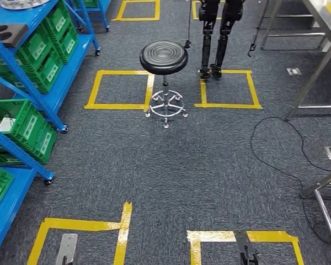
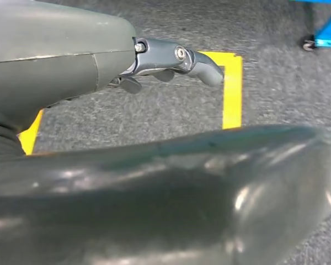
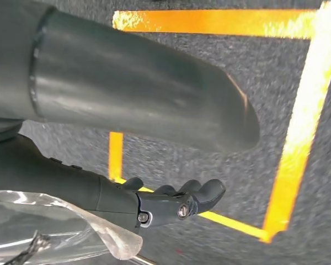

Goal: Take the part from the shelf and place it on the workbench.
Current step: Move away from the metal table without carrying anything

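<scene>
Both hands hang over the floor holding nothing: the left hand (image 2: 172,58) and the right hand (image 3: 172,201) each show loosely curved, parted fingers above yellow tape (image 3: 299,121) on grey carpet. A blue shelf (image 1: 35,96) with green bins (image 1: 38,52) runs down the left of the head view. On its top level, upper left, lies a dark foam-like block (image 1: 7,34) with round holes, probably a holder rather than the part. It looks light and matt. A metal worktop (image 1: 328,19) stands at upper right.
</scene>
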### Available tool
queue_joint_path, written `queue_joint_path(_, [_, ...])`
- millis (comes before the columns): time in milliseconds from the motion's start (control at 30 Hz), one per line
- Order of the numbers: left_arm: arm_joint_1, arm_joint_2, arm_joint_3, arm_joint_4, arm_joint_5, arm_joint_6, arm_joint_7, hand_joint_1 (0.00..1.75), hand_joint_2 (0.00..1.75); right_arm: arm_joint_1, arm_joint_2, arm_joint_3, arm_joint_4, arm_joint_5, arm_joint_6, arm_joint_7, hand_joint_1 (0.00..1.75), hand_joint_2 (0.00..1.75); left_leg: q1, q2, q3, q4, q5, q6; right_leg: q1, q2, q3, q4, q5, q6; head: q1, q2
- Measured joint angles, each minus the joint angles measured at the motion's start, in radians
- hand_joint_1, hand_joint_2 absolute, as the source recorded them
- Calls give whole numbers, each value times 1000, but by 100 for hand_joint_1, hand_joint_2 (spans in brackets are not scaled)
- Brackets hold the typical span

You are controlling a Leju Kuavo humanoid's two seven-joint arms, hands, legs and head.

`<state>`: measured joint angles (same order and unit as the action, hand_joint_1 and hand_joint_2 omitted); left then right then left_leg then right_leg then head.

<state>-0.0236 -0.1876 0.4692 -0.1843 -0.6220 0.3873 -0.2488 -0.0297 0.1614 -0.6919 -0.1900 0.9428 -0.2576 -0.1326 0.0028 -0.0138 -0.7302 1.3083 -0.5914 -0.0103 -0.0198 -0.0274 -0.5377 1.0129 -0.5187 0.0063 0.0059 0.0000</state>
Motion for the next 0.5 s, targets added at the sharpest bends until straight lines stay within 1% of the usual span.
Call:
queue_joint_path(33, [2,0,0,0,-3,0,0,0,0,0,0,3,0,2,0,-2,0,0,2,2,-2,4,10,-1,0,-14,2,0,-3,1,0,0])
queue_joint_path(67, [4,-1,0,0,-6,1,1,0,0,0,0,7,0,5,-1,-5,0,0,3,7,16,-33,38,-1,0,-27,6,0,-6,2,0,0])
queue_joint_path(100, [5,-1,0,0,-8,2,2,0,0,0,0,11,0,9,-2,-8,0,0,3,19,50,-99,77,1,0,-39,12,0,-10,5,0,0])
queue_joint_path(133, [5,0,0,0,-9,2,2,0,0,0,0,15,0,13,-4,-10,0,0,-1,44,86,-167,104,4,1,-50,16,0,-14,8,0,0])
queue_joint_path(167, [4,0,0,0,-10,4,3,0,0,0,0,18,0,16,-5,-12,0,0,-7,67,114,-224,120,10,3,-60,21,0,-19,14,0,0])
queue_joint_path(200, [3,0,0,0,-12,5,3,0,0,0,1,21,0,18,-7,-13,0,0,-14,84,129,-257,124,15,5,-71,23,1,-23,19,0,0])
queue_joint_path(233, [4,0,0,0,-13,6,3,0,0,0,2,23,0,18,-8,-14,0,0,-20,91,132,-267,118,21,7,-81,26,0,-25,25,1,0])
queue_joint_path(267, [6,0,0,0,-13,7,3,0,0,-1,2,24,0,18,-8,-14,0,0,-23,82,131,-273,117,27,8,-93,30,-2,-27,31,1,0])
queue_joint_path(300, [9,1,0,0,-14,7,3,0,0,-2,3,26,0,18,-9,-14,0,0,-21,71,134,-277,119,32,6,-99,32,-4,-32,36,2,0])
queue_joint_path(333, [11,1,0,0,-14,9,3,0,0,-3,4,27,0,18,-9,-15,0,0,-18,58,138,-283,120,39,4,-85,32,3,-41,40,3,0])
queue_joint_path(367, [11,1,1,0,-15,10,3,0,0,-4,4,29,0,18,-10,-17,0,0,-15,46,142,-289,123,46,2,-59,23,27,-58,44,5,0])
queue_joint_path(400, [10,1,1,0,-15,11,3,0,0,-4,4,30,0,18,-11,-17,0,0,-12,34,146,-293,124,52,1,-27,0,74,-83,45,8,0])
queue_joint_path(433, [8,0,1,0,-15,12,3,0,0,-3,4,30,0,17,-11,-18,0,0,-12,21,147,-294,124,55,1,3,-33,140,-112,45,11,0])
queue_joint_path(467, [7,0,1,0,-15,13,4,0,0,0,4,31,0,14,-10,-17,0,0,-12,6,147,-294,124,57,1,18,-73,211,-136,46,12,0])
queue_joint_path(500, [8,0,1,0,-15,13,5,0,0,2,4,31,1,8,-8,-17,0,0,-13,-9,148,-293,123,58,1,24,-107,262,-145,46,12,0])
